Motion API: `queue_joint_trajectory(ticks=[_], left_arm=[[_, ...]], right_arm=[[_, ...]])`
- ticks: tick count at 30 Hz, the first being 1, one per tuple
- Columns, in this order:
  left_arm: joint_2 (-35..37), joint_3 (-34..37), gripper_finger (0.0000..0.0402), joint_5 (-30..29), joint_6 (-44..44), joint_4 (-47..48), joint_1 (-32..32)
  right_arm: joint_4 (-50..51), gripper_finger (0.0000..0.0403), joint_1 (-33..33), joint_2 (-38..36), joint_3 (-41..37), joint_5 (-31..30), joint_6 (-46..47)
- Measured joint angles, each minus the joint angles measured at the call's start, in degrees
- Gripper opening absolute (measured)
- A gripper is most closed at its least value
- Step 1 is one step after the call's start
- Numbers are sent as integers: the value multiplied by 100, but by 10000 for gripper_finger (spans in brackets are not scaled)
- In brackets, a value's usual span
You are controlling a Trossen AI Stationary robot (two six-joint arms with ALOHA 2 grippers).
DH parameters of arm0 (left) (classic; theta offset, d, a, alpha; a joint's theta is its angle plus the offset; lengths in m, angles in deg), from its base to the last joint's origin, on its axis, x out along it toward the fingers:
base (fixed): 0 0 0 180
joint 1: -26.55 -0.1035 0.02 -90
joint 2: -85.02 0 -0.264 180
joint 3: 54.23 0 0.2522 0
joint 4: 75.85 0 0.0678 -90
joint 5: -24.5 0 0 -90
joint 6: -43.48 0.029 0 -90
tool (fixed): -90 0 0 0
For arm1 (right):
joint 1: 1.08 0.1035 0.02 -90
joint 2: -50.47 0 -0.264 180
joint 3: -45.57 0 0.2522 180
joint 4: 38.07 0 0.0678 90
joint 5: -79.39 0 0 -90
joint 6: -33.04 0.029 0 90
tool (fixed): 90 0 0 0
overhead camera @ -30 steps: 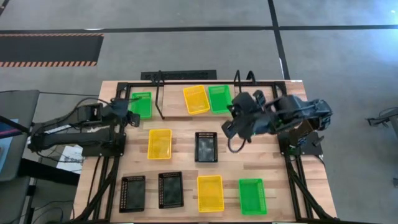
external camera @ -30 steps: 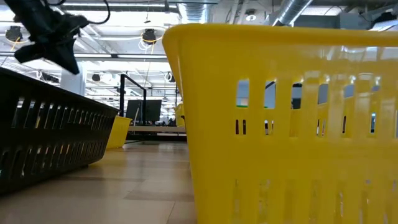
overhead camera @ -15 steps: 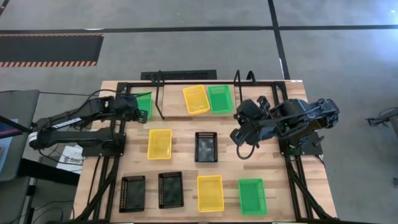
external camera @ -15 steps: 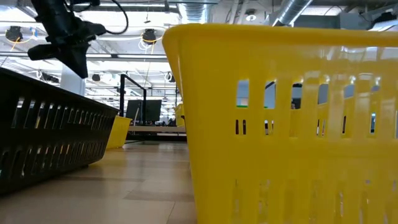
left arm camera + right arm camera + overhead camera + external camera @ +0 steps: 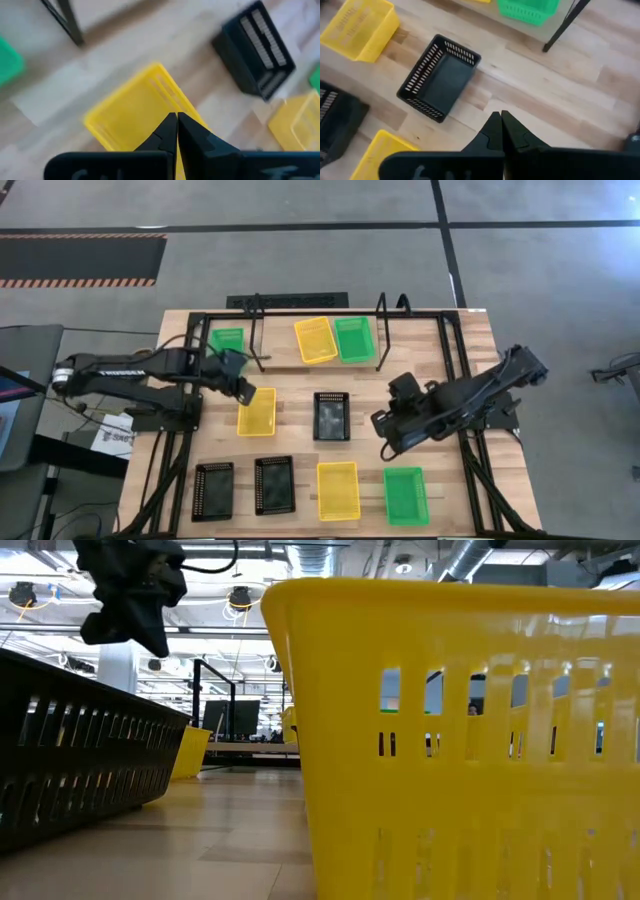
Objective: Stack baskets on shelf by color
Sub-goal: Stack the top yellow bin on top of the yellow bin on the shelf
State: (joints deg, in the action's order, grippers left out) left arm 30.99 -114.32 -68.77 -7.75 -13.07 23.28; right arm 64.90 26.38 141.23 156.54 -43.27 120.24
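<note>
- The wooden worktop (image 5: 450,470) holds the shelf (image 5: 285,355) at its far edge, with black rods around a light board.
- On the shelf sit one yellow basket (image 5: 315,339) and one green basket (image 5: 353,339), touching side by side. Another green basket (image 5: 227,339) sits just beside the shelf's left end.
- Six baskets lie on the worktop: two black ones (image 5: 243,486), a yellow one (image 5: 338,489) and a green one (image 5: 405,495) along the near edge, and a yellow basket (image 5: 256,412) and a black basket (image 5: 331,416) in the middle.
- The left pincer (image 5: 243,389) is over the middle yellow basket's far edge. Its fingers are pressed together and hold nothing.
- The right pincer (image 5: 386,428) hangs just right of the middle black basket. Its fingers are pressed together too, holding nothing.
</note>
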Motion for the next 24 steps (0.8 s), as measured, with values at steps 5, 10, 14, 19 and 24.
queue_joint_trajectory(ticks=[5,10,14,19,24], left_arm=[[-211,0,0,1,-459,-2,745],[-318,-4,0,-9,-818,-9,1276],[-341,-4,0,-60,-1081,-3,1548],[-338,-4,0,-427,-1795,-74,1780],[-607,-2,0,-927,-2341,-727,2039]], right_arm=[[-275,1,-92,245,-22,-4,88],[-314,1,-188,361,-20,9,85],[-252,1,-251,391,-22,11,-155],[-117,1,-259,297,-20,2,-504],[90,1,-243,92,-22,-18,-782]])
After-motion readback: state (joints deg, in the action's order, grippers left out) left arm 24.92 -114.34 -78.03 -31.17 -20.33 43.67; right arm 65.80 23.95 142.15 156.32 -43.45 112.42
